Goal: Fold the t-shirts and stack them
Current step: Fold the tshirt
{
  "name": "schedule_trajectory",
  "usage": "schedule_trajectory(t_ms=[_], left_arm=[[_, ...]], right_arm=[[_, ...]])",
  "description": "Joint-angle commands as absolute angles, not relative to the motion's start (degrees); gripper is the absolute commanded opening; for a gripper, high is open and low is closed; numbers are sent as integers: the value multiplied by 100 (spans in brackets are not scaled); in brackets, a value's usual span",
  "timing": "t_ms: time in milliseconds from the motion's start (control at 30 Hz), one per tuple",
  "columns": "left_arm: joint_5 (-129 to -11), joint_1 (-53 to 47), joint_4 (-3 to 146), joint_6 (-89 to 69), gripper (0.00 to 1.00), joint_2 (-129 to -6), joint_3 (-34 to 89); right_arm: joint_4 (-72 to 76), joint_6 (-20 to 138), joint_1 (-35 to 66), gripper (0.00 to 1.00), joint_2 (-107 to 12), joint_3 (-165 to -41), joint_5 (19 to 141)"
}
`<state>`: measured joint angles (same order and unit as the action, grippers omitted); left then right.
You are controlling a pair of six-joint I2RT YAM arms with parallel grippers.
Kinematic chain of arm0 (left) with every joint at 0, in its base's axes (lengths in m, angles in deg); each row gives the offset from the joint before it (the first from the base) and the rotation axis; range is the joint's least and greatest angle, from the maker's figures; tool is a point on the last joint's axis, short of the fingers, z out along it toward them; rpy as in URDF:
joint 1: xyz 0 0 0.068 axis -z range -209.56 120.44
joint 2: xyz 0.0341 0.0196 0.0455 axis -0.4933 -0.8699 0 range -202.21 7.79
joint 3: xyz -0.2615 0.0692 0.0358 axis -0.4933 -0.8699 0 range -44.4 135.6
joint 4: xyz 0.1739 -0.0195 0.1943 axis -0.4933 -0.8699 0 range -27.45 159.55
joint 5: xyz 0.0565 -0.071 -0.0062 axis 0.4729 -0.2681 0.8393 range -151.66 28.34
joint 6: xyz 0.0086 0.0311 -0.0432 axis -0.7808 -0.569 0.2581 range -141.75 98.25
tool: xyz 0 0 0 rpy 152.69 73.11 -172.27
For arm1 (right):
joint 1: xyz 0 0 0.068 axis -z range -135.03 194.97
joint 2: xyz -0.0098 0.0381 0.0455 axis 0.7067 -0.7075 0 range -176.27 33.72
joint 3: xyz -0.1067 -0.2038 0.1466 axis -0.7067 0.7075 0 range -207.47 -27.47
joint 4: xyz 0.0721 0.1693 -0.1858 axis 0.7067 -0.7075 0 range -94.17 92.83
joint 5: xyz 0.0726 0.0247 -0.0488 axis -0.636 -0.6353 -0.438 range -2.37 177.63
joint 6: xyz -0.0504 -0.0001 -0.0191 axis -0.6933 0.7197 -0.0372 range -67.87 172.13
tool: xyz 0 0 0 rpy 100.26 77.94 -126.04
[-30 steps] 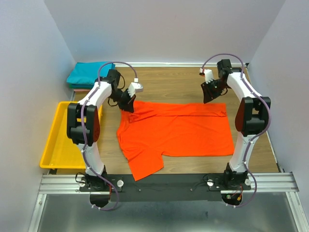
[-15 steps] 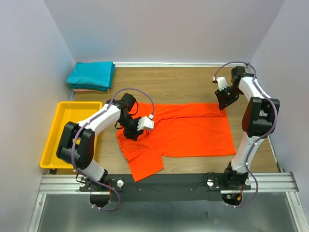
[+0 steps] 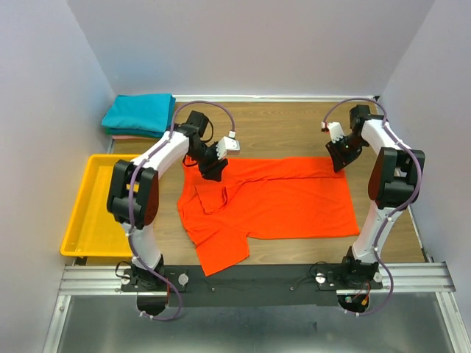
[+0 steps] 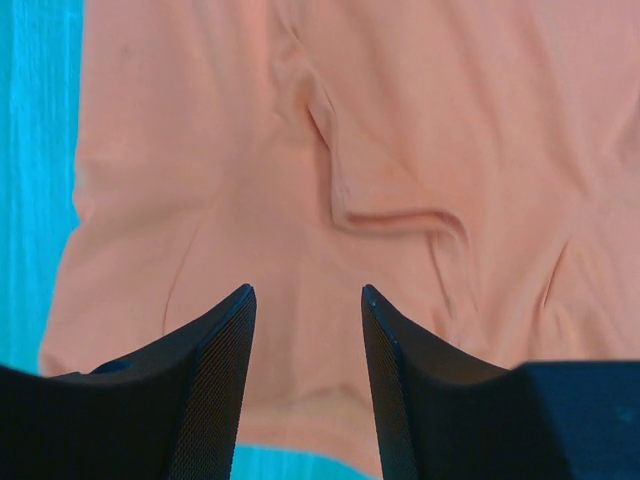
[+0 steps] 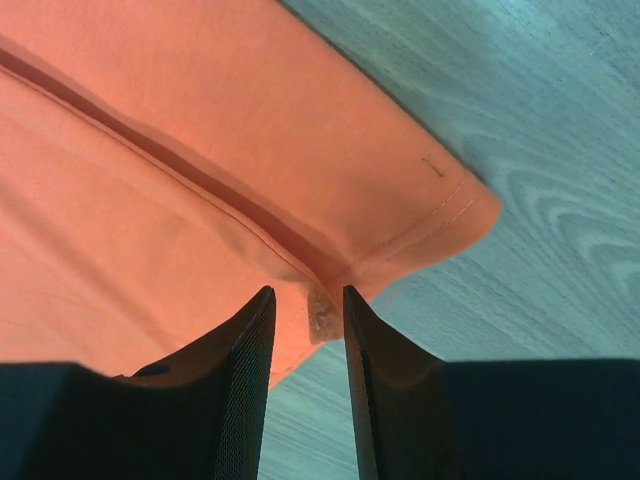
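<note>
An orange-red t-shirt (image 3: 294, 202) lies spread on the wooden table (image 3: 280, 125), its far long edge folded in as a band and its left shoulder part doubled over. My left gripper (image 3: 215, 170) hovers over the shirt's far left part. In the left wrist view this gripper (image 4: 305, 292) is open above wrinkled orange cloth (image 4: 400, 120) with nothing between its fingers. My right gripper (image 3: 338, 160) is at the shirt's far right corner. In the right wrist view it (image 5: 305, 292) stands open, narrowly, over the hemmed corner (image 5: 420, 215). Teal (image 3: 140, 112) and pink (image 3: 120, 135) t-shirts lie folded and stacked at the back left.
A yellow plastic tray (image 3: 92, 209) sits at the left edge, beside the left arm. Grey walls close in the table at the back and both sides. Bare wood (image 5: 560, 150) shows past the shirt's right corner.
The left gripper, shut on the shirt's far left edge a second ago, carried it inward, let go and drew back open. The right gripper moved right to the shirt's far corner.
</note>
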<state>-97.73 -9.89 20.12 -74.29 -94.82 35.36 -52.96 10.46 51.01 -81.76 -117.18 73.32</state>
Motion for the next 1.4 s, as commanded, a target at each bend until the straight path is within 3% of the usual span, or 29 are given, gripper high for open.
schedule_trajectory(t_ms=[0,267,367,500,733,867,1000,1367], left_arm=[[-10656,-1031,2077,-6597,56,-10093,3847],[-11175,-952,2306,-6069,55,-10673,3883],[-11184,-812,2227,-6165,48,-10761,3804],[-11106,-565,2051,-6516,29,-10665,3725],[-10605,-91,1901,-6894,19,-10419,3453],[-10087,225,2007,-7044,24,-10165,3215],[-10164,244,1945,-7062,43,-10024,3399],[-10200,112,2972,-5641,46,-10233,4294]], right_arm=[[-5315,986,5094,40,-8167,-11676,7471],[-5351,925,5094,33,-7860,-11589,7541],[-5368,881,5112,29,-7711,-11562,7559],[-5430,801,5121,22,-7561,-11588,7532],[-5570,739,5138,20,-7587,-11790,7489],[-5579,1064,5138,32,-7894,-12228,7138],[-5579,1170,5138,37,-8211,-12423,7005],[-5447,1162,5129,38,-8634,-12109,7128]])
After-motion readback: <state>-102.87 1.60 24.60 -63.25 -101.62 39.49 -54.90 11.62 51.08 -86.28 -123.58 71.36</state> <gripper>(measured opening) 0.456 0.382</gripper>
